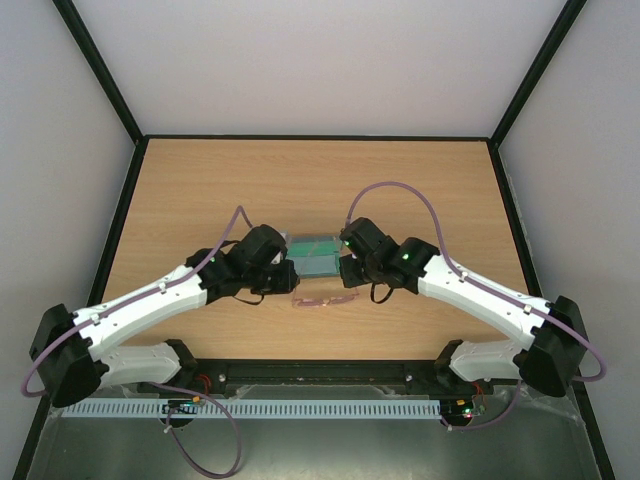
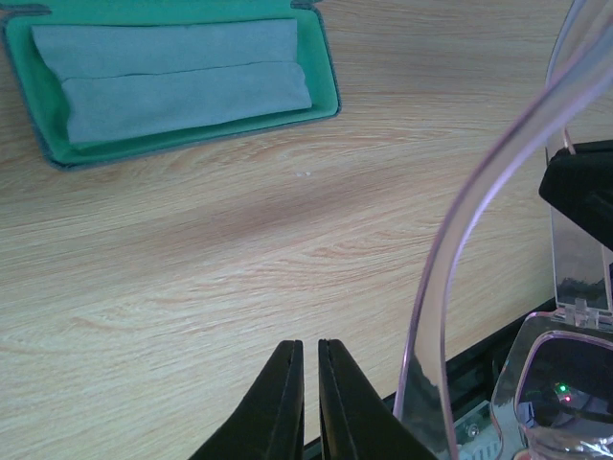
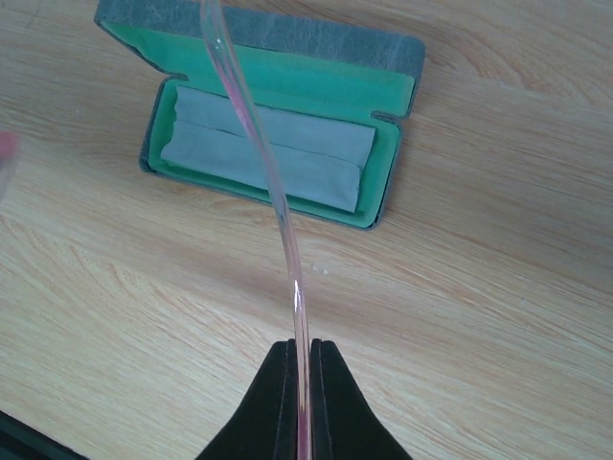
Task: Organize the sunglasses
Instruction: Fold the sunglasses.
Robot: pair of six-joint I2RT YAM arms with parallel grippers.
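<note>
From above: near the middle of the near edge of the tabletop (image 1: 200,200), the sunglasses (image 1: 318,301), flanked by both hands. Just left of the pink frame, the left hand (image 1: 291,278); just right of it, the right hand (image 1: 346,272). Just beyond, toward the far edge, an open case (image 1: 318,243) with green lining. Cannot tell from here whether lying on the wood or raised a little off it.

From the left wrist: the left hand (image 2: 309,350) pressed together, with only a hairline slit between the 2 fingers and nothing seen in it. Just to its right, outside the fingers, 1 clear pink arm of the sunglasses (image 2: 450,278) curving upward, with a lens and hinge low in the right corner. Well apart, at the upper left, the case (image 2: 330,96) lying open on the tabletop (image 2: 239,268) with a folded grey-blue cloth (image 2: 172,77) inside.

From the right wrist: the right hand (image 3: 304,347) pressed together on 1 slim arm of the sunglasses (image 3: 278,192), pinching it between the 2 fingers. From the pinch, running away and bending left across the open case (image 3: 287,38), passing in front of the cloth (image 3: 326,163) in its tray. Around the case, bare tabletop (image 3: 479,335). Lenses out of this view.
</note>
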